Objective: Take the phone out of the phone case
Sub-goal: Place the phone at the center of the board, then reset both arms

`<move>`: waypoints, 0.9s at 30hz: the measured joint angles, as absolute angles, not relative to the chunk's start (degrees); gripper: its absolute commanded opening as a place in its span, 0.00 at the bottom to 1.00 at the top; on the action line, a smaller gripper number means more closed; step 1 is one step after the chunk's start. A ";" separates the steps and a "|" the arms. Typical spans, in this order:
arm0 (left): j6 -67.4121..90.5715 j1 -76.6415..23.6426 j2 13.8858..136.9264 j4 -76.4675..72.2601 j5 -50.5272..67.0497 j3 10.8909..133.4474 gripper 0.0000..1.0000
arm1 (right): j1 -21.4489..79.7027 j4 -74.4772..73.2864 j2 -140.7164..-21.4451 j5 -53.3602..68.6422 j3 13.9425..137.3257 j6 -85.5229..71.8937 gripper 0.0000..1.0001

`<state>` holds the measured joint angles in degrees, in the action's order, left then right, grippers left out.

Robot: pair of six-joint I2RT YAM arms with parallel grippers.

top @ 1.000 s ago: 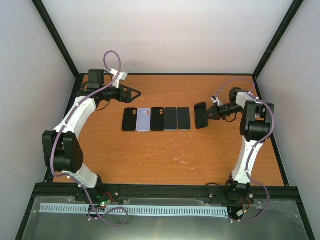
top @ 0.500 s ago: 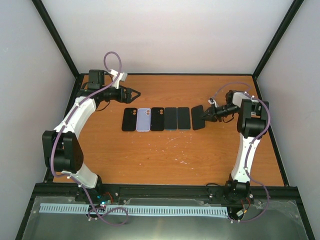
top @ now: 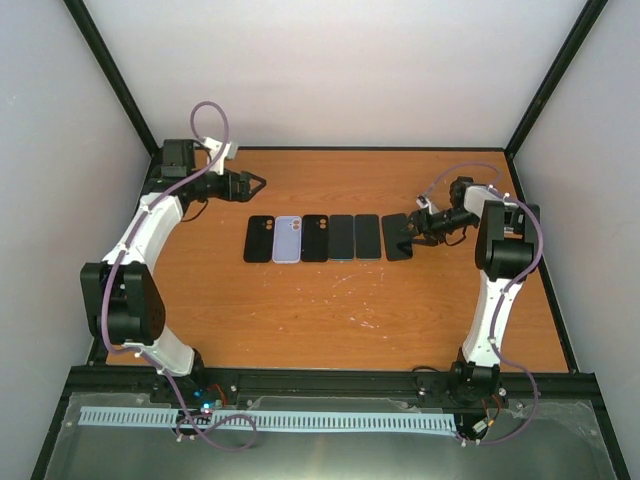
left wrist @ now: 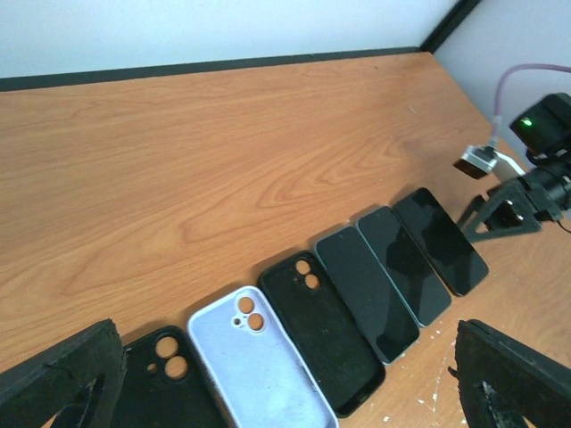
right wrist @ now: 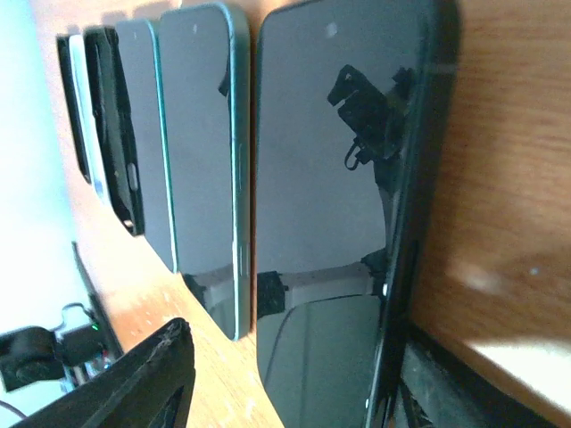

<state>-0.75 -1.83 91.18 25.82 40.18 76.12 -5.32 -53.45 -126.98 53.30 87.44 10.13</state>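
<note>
Three bare phones lie screen up in a row on the table: two with teal edges point(top: 342, 237) point(top: 367, 236) and a black one point(top: 397, 236) point(right wrist: 330, 178) at the right end. Left of them lie three empty phone cases: black point(top: 315, 238), lavender point(top: 287, 239) point(left wrist: 254, 361) and black point(top: 258, 239). My right gripper point(top: 413, 232) point(right wrist: 303, 374) is open, its fingers point(right wrist: 152, 374) standing apart on either side of the black phone's near end. My left gripper point(top: 255, 183) point(left wrist: 285, 383) hovers wide open behind the cases, holding nothing.
The wooden table point(top: 330, 310) is ringed by a black frame, with white walls close on three sides. White paint specks point(top: 345, 280) mark the wood in front of the row. The right arm's wrist and cable point(left wrist: 535, 169) show in the left wrist view.
My right gripper has lowered the black phone flat onto the table at the right end of the row and opened its jaws. The left gripper has drawn back slightly to the left.
</note>
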 measured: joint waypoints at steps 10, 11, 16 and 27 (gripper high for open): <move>-0.51 5.56 91.20 25.82 40.49 76.12 1.00 | -4.71 -52.27 -122.85 49.41 84.25 9.72 0.83; -0.51 6.09 91.20 25.85 40.56 76.12 1.00 | -4.67 -52.23 -122.65 49.30 84.25 9.72 0.88; -0.82 8.99 91.20 26.92 41.25 76.25 1.00 | -4.49 -51.59 -119.94 47.16 84.31 10.22 1.00; -1.45 18.57 89.56 26.39 43.42 76.71 1.00 | -4.47 -46.94 -105.10 43.79 84.42 12.69 1.00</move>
<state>-1.45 18.57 89.56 26.39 43.42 76.71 -4.47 -46.94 -105.10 43.79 84.42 12.69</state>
